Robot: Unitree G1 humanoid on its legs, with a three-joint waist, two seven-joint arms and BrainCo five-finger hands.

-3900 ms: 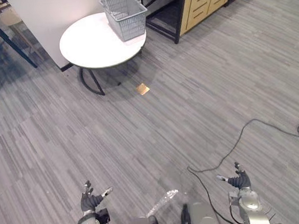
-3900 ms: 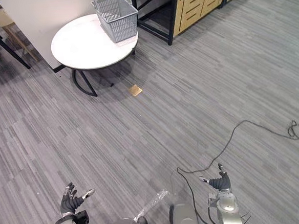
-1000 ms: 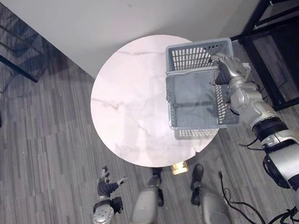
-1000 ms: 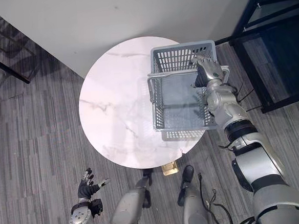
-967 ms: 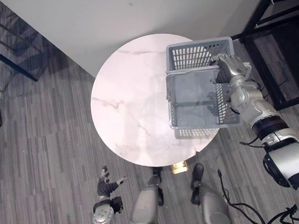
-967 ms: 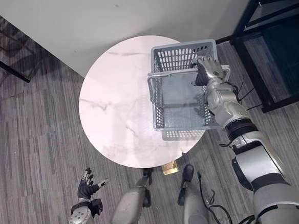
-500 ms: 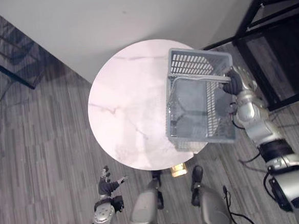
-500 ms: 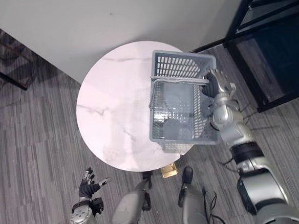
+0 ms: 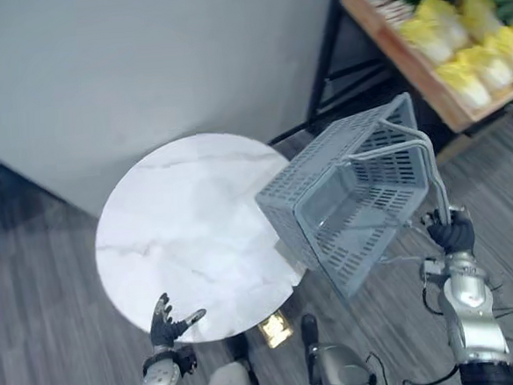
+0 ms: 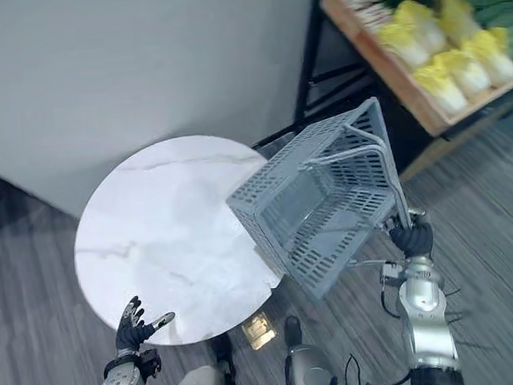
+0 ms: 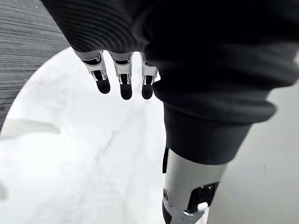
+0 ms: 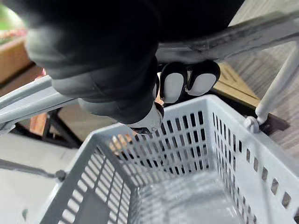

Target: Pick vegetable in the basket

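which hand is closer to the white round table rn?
Left. The left hand, open, sits at the table's near edge; the right hand is off to its side, shut on the basket handle.

Round white table (image 9: 180, 233) — grey floor (image 9: 38, 349).

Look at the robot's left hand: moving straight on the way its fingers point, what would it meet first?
Probably the round white table: the open left hand points its fingers at the table's near edge. Whether it would strike the rim or pass over the top is unclear.
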